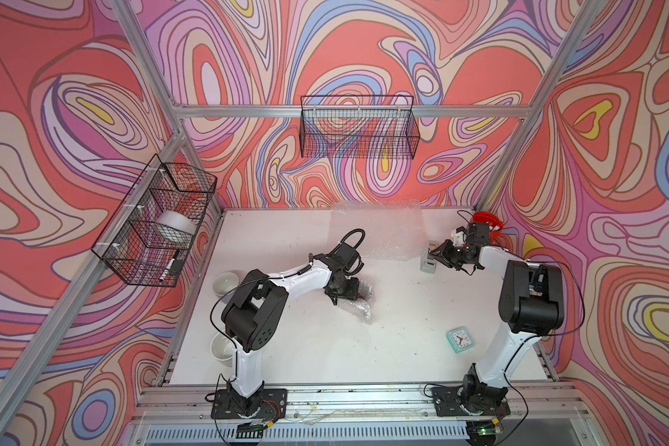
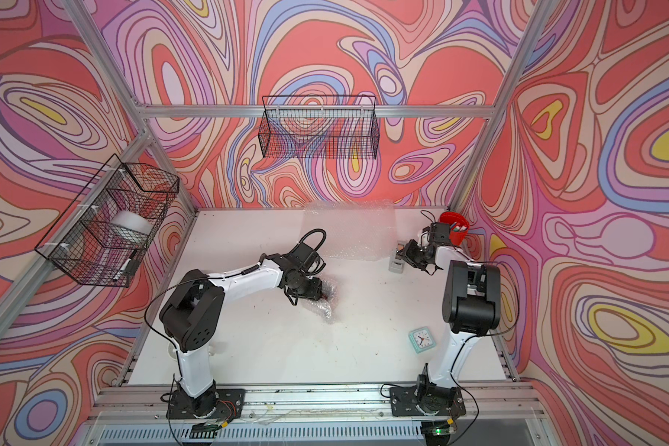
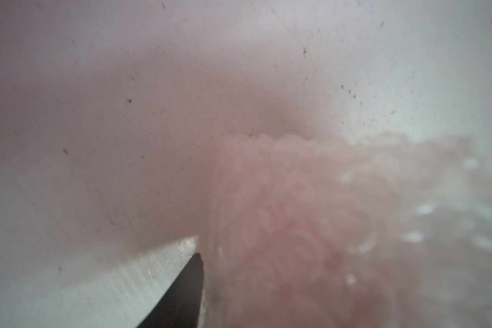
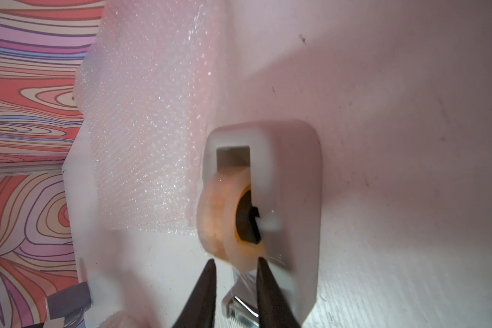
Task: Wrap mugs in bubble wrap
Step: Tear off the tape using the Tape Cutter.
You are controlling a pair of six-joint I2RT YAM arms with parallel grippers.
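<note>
Roughly mid-table, the left gripper [image 1: 354,295] sits on a bundle of bubble wrap [image 1: 365,305] with red showing through, probably the red mug [image 2: 327,294]. The left wrist view shows one dark finger [image 3: 186,286] against the wrap and hides the other, so I cannot tell whether it pinches.

A flat bubble-wrap sheet [image 1: 379,228] lies at the back of the table [image 1: 306,347]. Just beside it, the right gripper [image 4: 235,264] hovers at the tape dispenser [image 4: 296,184], its fingers [image 4: 208,289] slightly spread at the edge of the tape roll [image 4: 213,215].

Near the right arm lies a small teal clock [image 1: 460,340], its dial too small to read.
</note>
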